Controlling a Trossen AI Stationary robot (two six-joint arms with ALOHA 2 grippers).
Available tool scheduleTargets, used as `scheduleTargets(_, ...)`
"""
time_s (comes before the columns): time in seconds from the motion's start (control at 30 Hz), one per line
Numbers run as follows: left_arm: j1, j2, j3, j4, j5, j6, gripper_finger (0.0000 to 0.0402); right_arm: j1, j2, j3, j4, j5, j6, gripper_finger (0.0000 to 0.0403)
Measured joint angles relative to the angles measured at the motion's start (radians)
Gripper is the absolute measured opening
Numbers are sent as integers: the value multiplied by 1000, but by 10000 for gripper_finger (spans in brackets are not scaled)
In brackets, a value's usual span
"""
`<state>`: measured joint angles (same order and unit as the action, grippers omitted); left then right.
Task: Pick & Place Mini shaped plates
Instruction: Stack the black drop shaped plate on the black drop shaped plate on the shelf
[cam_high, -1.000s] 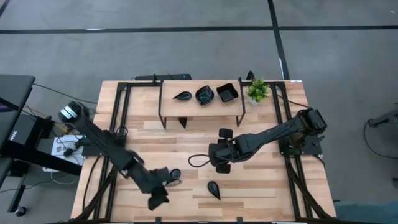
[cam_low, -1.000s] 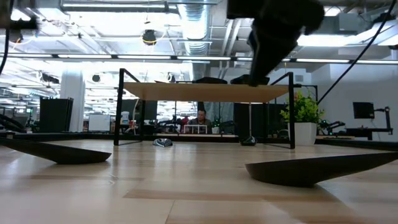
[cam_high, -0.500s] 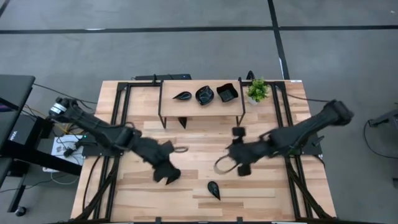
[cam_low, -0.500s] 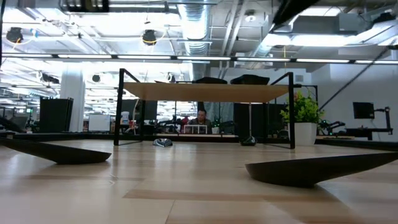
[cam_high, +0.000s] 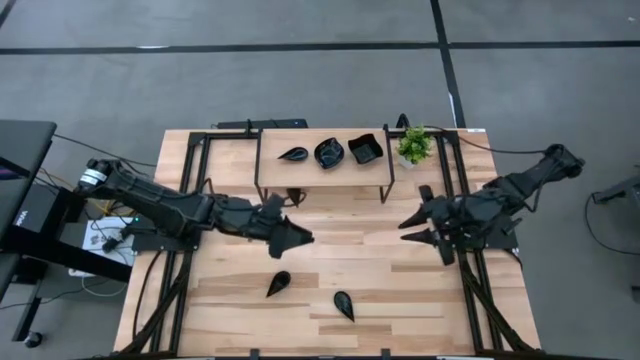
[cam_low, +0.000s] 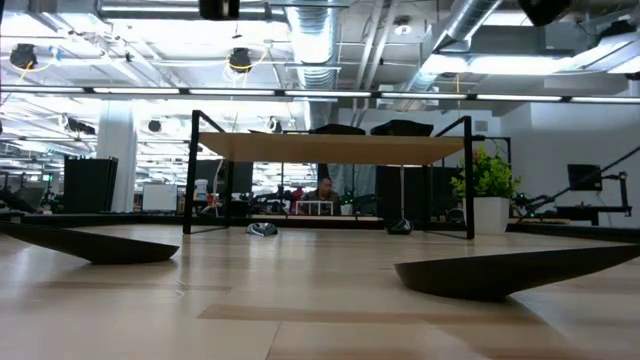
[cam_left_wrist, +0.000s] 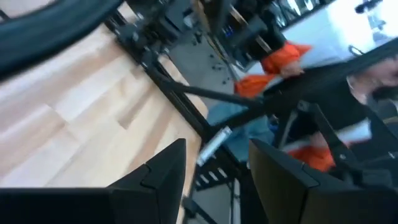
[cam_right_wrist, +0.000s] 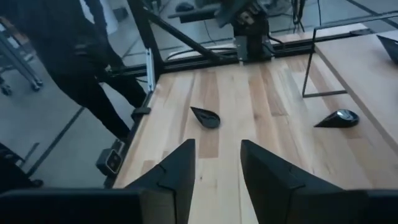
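Three mini shaped plates up on the raised shelf (cam_high: 322, 168) by the tabletop's far edge: leaf plate (cam_high: 293, 154), scalloped plate (cam_high: 329, 153), square plate (cam_high: 365, 150); judged already placed. Two teardrop plates left on the bare tabletop toward the near edge (cam_high: 279, 283) (cam_high: 344, 305), plus another dark dish half-hidden under the shelf's front rail (cam_high: 293, 195) — roughly halfway, by this count. Left end effector (cam_high: 296, 237) mid-tabletop, right end effector (cam_high: 425, 228) by the right edge; both part-open, nothing held.
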<state>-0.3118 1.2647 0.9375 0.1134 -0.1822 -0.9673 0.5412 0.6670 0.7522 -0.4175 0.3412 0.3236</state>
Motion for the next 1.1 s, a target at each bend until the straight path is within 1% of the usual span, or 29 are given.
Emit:
scheduleTargets(0.1, -2, -3, 1, -20, -11, 33, 175, 21, -28, -16, 0, -1, 0, 124)
scheduleTargets(0.17, -10, -3, 32, -112, 0, 36, 176, 31, -36, -19, 2, -1, 0, 124)
scheduleTargets(0.23, -23, 2, 106, -269, -2, 44, 177, 39, -37, -21, -1, -1, 0, 124)
scheduleTargets(0.33, -41, 29, 275, -580, -12, 47, 176, 54, -33, -21, -6, -2, 1, 124)
scheduleTargets(0.47, -71, 128, 517, -1005, -52, 20, 175, 61, -32, -21, -17, -2, 10, 124)
scheduleTargets(0.53, -86, 196, 585, -1175, -65, -1, 175, 61, -30, -21, -29, -2, 18, 124)
scheduleTargets(0.6, -94, 264, 599, -1281, -58, -44, 175, 61, -25, -21, -36, -1, 19, 124)
scheduleTargets(0.67, -105, 325, 597, -1301, -50, -60, 175, 61, -23, -21, -47, -1, 19, 124)
scheduleTargets(0.83, -118, 414, 598, -1240, -49, -59, 177, 61, -22, -21, -57, -3, 30, 124)
scheduleTargets(1.0, -143, 434, 598, -1171, -49, -62, 175, 61, -22, -21, -58, -3, 29, 124)
scheduleTargets(1.1, -151, 432, 598, -1088, -48, -67, 175, 61, -22, -21, -67, -3, 29, 124)
